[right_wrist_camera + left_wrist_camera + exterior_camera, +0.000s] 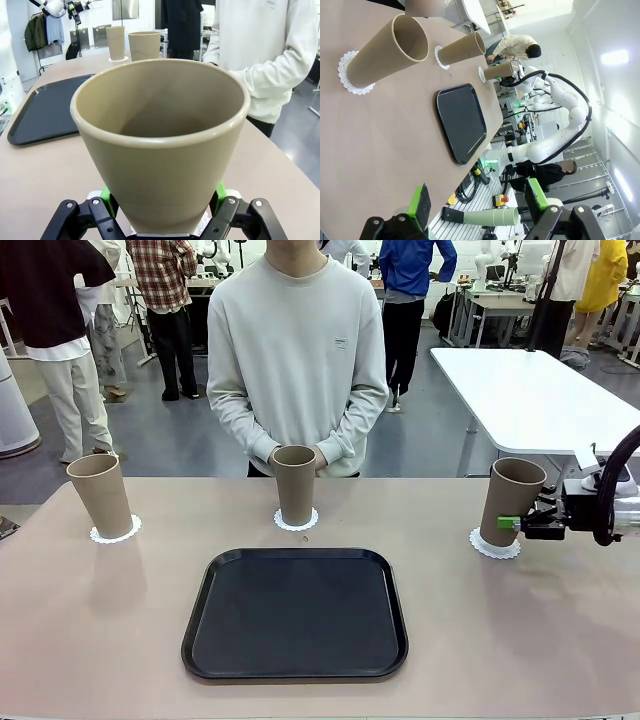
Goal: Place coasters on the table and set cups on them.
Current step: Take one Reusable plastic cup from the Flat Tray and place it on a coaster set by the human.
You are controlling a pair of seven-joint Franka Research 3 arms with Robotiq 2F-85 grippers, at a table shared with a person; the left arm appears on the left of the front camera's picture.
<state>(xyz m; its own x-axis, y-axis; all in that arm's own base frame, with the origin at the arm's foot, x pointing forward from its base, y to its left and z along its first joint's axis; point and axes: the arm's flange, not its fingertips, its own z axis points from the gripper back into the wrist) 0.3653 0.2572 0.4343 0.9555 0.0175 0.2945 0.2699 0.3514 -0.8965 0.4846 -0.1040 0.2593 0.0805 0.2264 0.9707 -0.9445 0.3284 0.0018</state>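
While gripped by the right end effector (pixel 512 524), a cup (pixel 512 500) meets its coaster (pixel 495 545).

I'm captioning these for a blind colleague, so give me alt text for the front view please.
The right pincer is shut on a tan cup standing on a white coaster at the table's right side. Two more cups stand on coasters left and centre, behind a black tray, with a person standing opposite.
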